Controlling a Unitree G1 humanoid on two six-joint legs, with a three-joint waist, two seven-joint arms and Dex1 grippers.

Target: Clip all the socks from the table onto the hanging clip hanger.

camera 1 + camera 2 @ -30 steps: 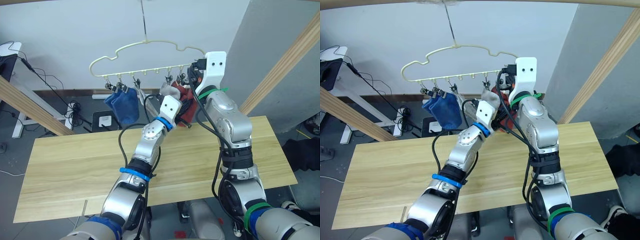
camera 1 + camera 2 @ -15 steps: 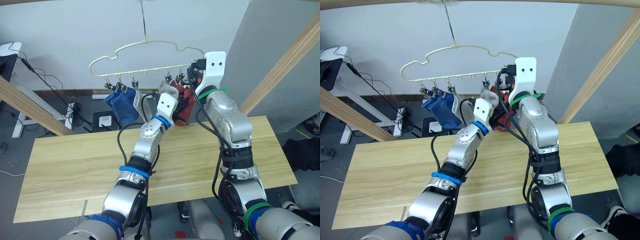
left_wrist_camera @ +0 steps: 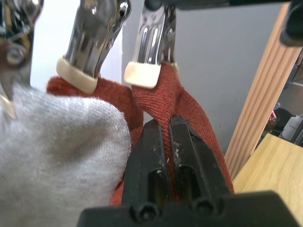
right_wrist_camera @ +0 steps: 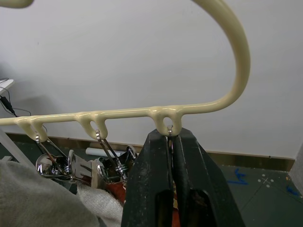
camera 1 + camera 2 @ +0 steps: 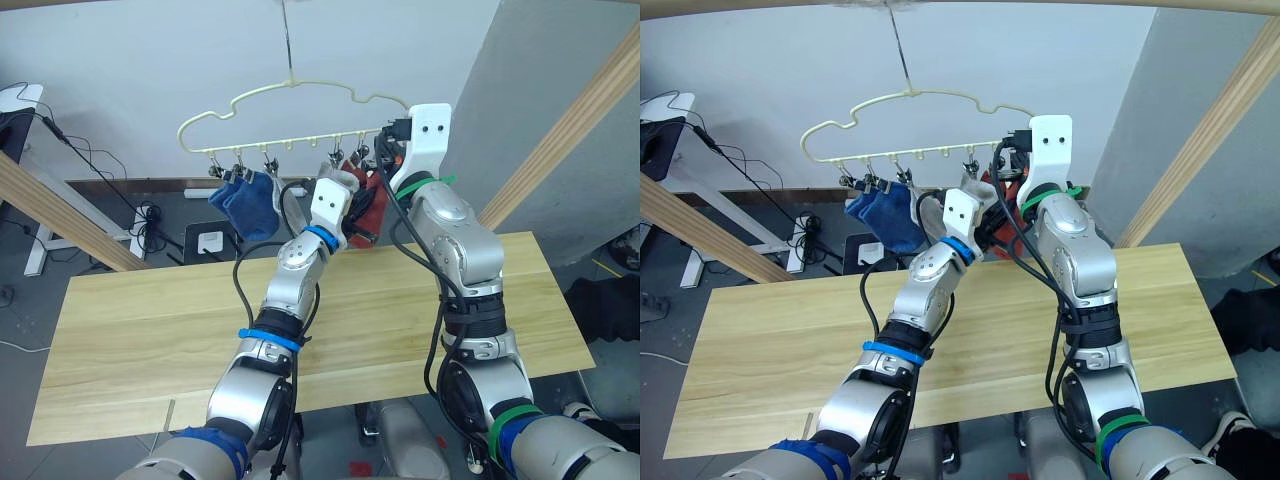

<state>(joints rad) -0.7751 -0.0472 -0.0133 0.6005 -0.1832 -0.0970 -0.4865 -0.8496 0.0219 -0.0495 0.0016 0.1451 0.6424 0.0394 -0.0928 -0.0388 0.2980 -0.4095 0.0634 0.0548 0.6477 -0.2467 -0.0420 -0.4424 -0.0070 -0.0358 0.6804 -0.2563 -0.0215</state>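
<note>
From the head views we are looking at the clip hanger (image 5: 290, 115), a thin pale-yellow wire shape with a wavy top, hanging by its hook over the far edge of the counter (image 5: 150, 330), whose light yellowish planks are showing clear grain. Two blue socks (image 5: 245, 203) of soft knit are dangling from the clips toward the hanger's left end. Near the right end a light grey sock (image 5: 332, 178) and the rust-red socks (image 5: 370, 205) are bunching together under the clips, between our two raised arms. The left gripper (image 5: 352, 215) is reaching up into that bunch, and the right gripper (image 5: 385, 150) is sitting at the hanger's right end. In the left wrist view we are seeing ribbed rust-red knit (image 3: 156, 101) pinched under two shiny metal clips (image 3: 147, 40) with pale rubbery tips, fuzzy grey fabric just beside it, and our black jaws closed narrowly on the red sock. In the right wrist view the hanger's smooth cream bar is curving overhead with small loops, and the right jaws are pressed together around the wire of the last clip.
</note>
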